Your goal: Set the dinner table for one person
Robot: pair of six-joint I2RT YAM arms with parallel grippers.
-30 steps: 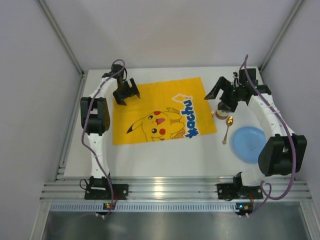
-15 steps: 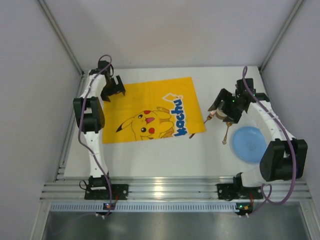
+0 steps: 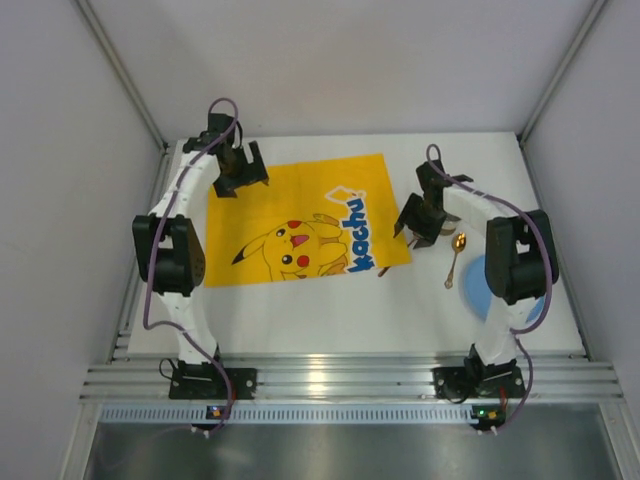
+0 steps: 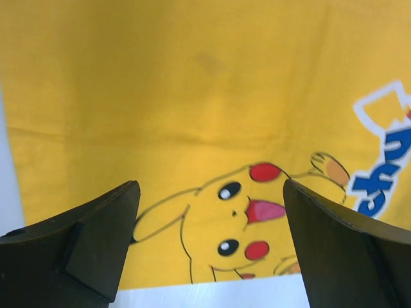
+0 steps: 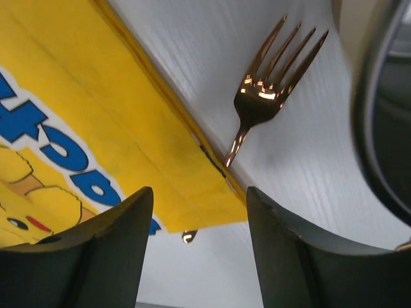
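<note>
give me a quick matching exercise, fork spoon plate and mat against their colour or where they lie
Things:
1 fork
2 spoon
3 plate
4 mat

Descriptions:
A blue and round
B handle tucked under the mat's corner
C yellow with a cartoon print
D lies uncovered beside the plate

Pairs: 1-B, 2-D, 3-A, 4-C

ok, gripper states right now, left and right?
Left gripper: open, empty, over the yellow mat.
Right gripper: closing, empty; fork lies untouched beyond its fingers.
</note>
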